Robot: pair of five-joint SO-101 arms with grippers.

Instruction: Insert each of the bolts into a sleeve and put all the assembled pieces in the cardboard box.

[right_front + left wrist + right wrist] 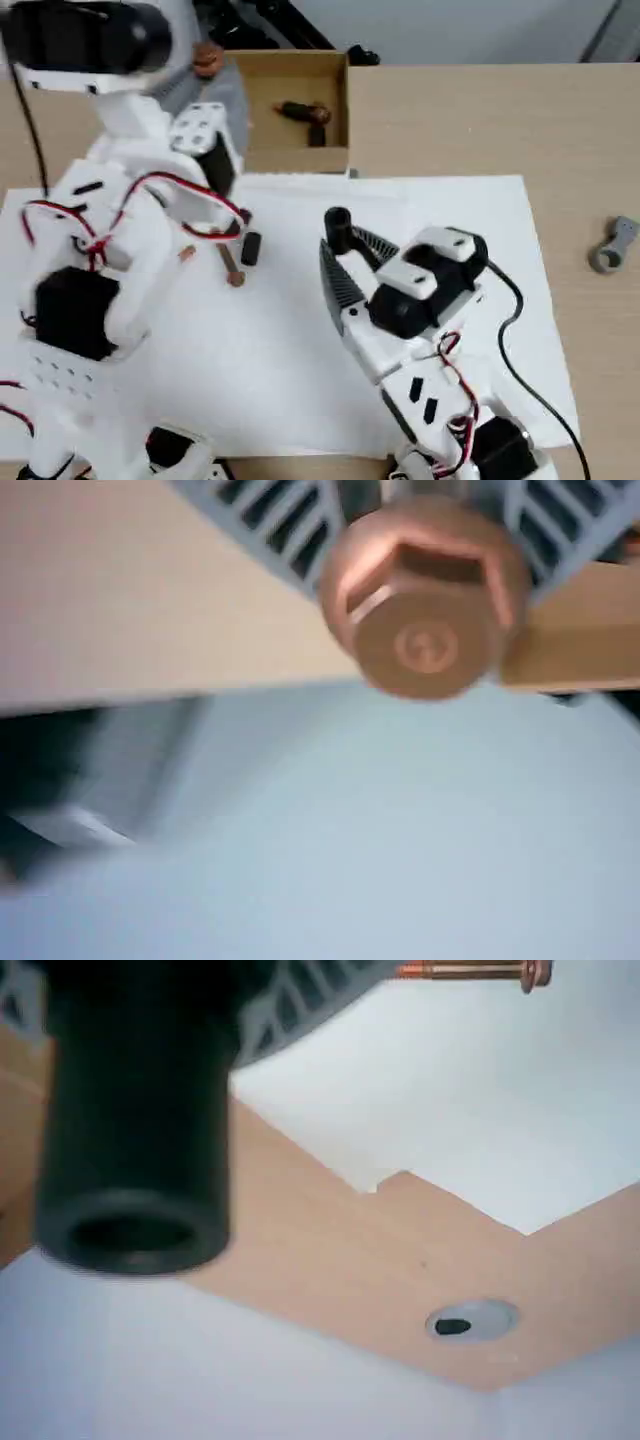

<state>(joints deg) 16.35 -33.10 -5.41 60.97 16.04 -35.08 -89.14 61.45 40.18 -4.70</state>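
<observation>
We see the left tool (430, 515) gripping a bolt (425, 605); the right tool (342, 245) grips a sleeve (337, 222). A second bolt (229, 262) lies on the white sheet (250, 380).

I see a large white paper sheet (250, 370) spread flat over the pale wooden tabletop (450, 120). Off the sheet's right edge, on the bare wood, I make out a small grey metal fitting (610, 247) with a ringed end.

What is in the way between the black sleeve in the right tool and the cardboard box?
Nothing visible. The right tool holds the black sleeve just short of the cardboard box, with bare white sheet between them. The loose bolt and loose sleeve lie off to the side, nearer the other arm.
</observation>
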